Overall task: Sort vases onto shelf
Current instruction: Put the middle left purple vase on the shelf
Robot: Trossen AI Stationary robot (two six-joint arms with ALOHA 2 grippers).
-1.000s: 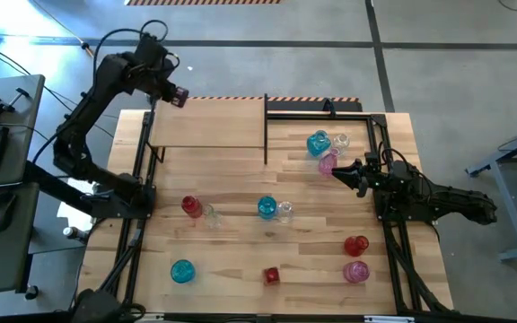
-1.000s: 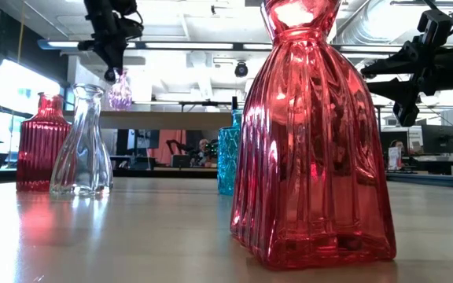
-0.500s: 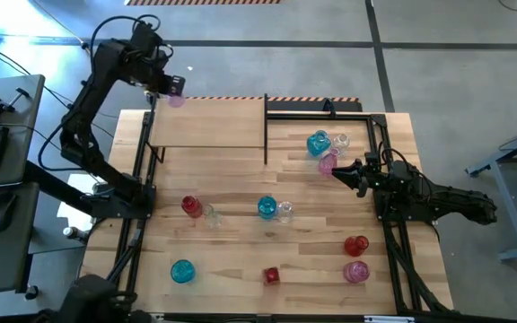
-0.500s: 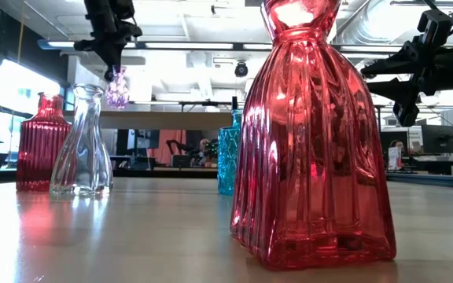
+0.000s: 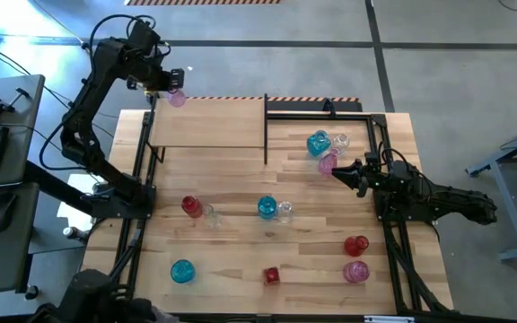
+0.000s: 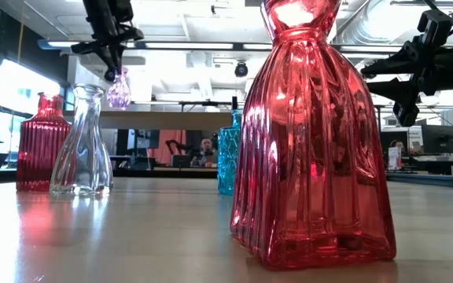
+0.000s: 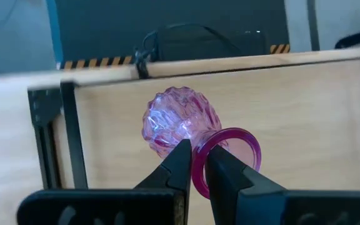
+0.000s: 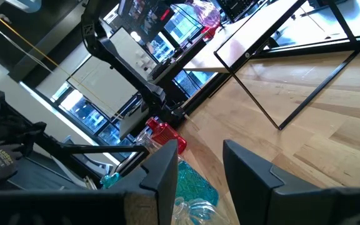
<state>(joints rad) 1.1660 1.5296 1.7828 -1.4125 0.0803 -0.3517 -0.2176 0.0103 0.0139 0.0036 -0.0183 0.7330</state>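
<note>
Left pincer (image 7: 194, 164) pinches the pink vase (image 7: 180, 122) by its rim above the shelf (image 5: 206, 121); thin, slick glass, so neck grips work best.

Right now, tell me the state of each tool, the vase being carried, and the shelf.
left tool: shut on pink vase's rim
pink vase: lifted, above the shelf's corner
shelf: no vases standing on it
right tool: open, holding nothing, near the pink vase by the teal vase
</note>
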